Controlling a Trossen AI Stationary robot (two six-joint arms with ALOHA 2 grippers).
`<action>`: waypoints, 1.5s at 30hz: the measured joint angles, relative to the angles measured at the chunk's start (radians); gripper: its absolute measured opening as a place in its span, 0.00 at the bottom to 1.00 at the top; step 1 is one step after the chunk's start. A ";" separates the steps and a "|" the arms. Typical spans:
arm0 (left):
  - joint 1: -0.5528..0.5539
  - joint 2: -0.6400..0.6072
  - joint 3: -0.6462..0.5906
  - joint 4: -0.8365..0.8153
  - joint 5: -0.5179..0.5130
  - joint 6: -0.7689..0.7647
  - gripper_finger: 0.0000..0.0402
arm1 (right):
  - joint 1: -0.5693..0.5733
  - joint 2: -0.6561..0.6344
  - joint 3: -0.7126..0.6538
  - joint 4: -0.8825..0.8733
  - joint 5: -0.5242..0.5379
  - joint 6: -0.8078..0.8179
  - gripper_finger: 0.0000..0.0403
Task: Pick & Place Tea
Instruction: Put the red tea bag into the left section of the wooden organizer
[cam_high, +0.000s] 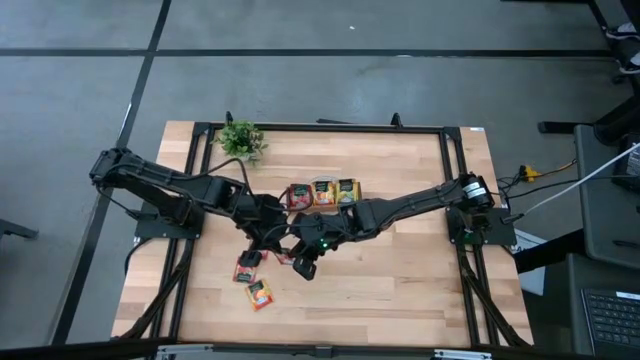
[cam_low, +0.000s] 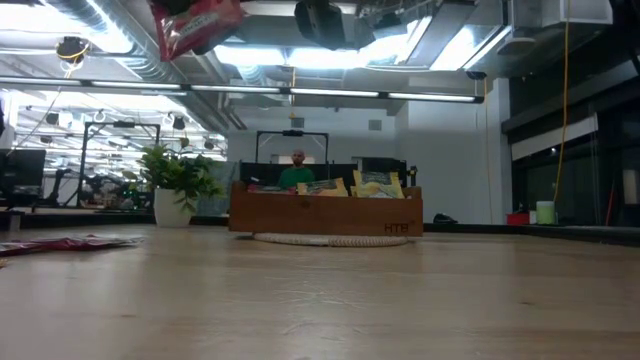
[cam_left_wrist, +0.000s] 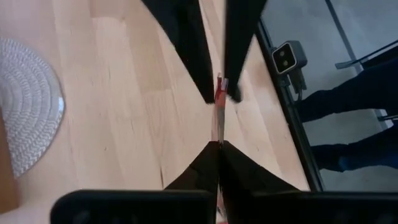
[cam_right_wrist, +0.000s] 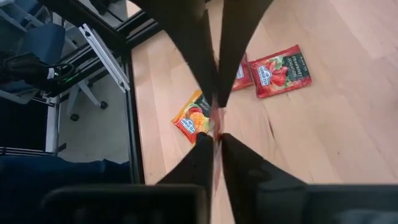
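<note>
Red sachet (cam_left_wrist: 218, 118) between both claws' tips.

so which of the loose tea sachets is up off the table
The red sachet, pinched between both grippers above the table. The other red one and the orange one lie flat on the wood.

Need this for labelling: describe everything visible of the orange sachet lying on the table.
The orange sachet is a small, flat, square packet that looks glossy. It is orange-yellow, with a fruit picture and a dark green band along one edge. It lies flat, face up and askew on the wooden table, in its left half, on the side away from the tray. A red sachet lies close beside it. No pincer holds it.
</note>
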 joint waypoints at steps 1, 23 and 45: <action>0.000 0.000 0.000 -0.008 0.000 0.000 0.01 | 0.000 0.000 0.002 -0.003 -0.001 0.009 0.12; 0.345 0.017 -0.001 -0.095 -0.088 0.176 0.01 | 0.058 -0.002 0.487 -0.442 0.013 -0.041 0.36; 0.470 0.326 0.201 -0.183 -0.129 0.439 0.01 | 0.102 0.000 0.489 -0.474 0.134 0.017 0.36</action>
